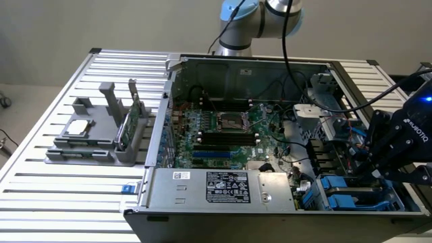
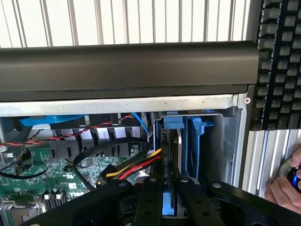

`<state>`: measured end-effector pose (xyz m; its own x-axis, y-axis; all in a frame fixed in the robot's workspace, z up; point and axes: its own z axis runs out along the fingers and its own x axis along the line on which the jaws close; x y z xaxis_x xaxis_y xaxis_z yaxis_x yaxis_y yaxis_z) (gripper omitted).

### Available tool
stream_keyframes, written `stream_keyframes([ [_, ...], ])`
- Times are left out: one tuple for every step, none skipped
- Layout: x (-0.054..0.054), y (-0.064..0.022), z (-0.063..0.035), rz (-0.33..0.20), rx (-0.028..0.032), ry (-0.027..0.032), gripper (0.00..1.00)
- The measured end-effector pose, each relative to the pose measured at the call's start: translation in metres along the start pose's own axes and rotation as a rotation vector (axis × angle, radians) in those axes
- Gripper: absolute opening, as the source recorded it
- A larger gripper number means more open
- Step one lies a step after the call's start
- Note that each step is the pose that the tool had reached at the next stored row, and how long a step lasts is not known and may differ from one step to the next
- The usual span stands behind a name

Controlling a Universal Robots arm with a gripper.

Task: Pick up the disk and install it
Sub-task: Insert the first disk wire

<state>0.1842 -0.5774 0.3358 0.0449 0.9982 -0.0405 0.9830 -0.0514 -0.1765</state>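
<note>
Where the big open computer case (image 1: 236, 66) lies on the table (image 1: 40, 202) with long slats, the black gripper (image 1: 395, 152) hangs over the corner of the case at the exterior view's right, by the drive slots.

From the wrist view, the gripper (image 2: 168, 188) has its two black fingers (image 2: 148, 197) close together. They pinch the disk (image 2: 170, 136) by its thin body, with a bit of blue showing between them.

The disk stands on its edge, not flat. Only its thin side shows, with the blue frame at its far end. That thin side runs straight away from the fingers toward the dark front wall (image 2: 127, 66) of the case, so its long way points at that wall. Its wide faces look out to the sides, toward the grey walls of the slot. It sits in the slot just beside another blue holder (image 2: 197, 136). I cannot tell how deep it has gone in.

Red, yellow and black wires (image 2: 134, 169) curl right next to the disk, over the green board (image 1: 223, 131).

A silver box with a black label (image 1: 223, 187) sits at the near side of the case. More blue holders (image 1: 341, 195) lie below the gripper.

Well apart, at the exterior view's left, a grey stand (image 1: 94, 136) holds a small silver chip (image 1: 79, 127) and a thin green card (image 1: 131, 121) standing up.

A person's hand (image 2: 284, 188) rests near a black keyboard (image 2: 280, 61) outside the case.
</note>
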Motion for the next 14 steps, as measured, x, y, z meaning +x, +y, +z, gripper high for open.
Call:
stream_keyframes([
  [-0.0001, 0.0004, -0.0001, 0.0, 0.0001, 0.0, 0.17],
  [-0.0002, 0.0008, -0.0001, 0.0, 0.0002, 0.0002, 0.17],
  [-0.0003, 0.001, -0.0002, 0.0, 0.0002, 0.0003, 0.17],
  [-0.0005, 0.0011, -0.0001, 0.0, 0.0002, 0.0005, 0.17],
  [-0.0006, 0.0011, -0.0001, 0.001, 0.0003, 0.0007, 0.17],
  [-0.0008, 0.0012, -0.0001, 0.0, 0.0003, 0.0013, 0.17],
  [-0.001, 0.0012, 0.0001, 0.0, 0.0003, 0.002, 0.17],
  [-0.0012, 0.0013, 0.0003, 0.0, 0.0003, 0.0029, 0.17],
  [-0.0014, 0.0014, 0.0004, 0.0, 0.0004, 0.0041, 0.17],
  [-0.0015, 0.0014, 0.0007, -0.001, 0.0005, 0.0057, 0.17],
  [-0.0017, 0.0015, 0.0009, -0.001, 0.0006, 0.0079, 0.17],
  [-0.0019, 0.0015, 0.0011, -0.001, 0.0007, 0.0101, 0.17],
  [-0.0021, 0.0015, 0.0012, -0.002, 0.0008, 0.0119, 0.17],
  [-0.0024, 0.0016, 0.0014, -0.002, 0.0008, 0.0138, 0.17],
])
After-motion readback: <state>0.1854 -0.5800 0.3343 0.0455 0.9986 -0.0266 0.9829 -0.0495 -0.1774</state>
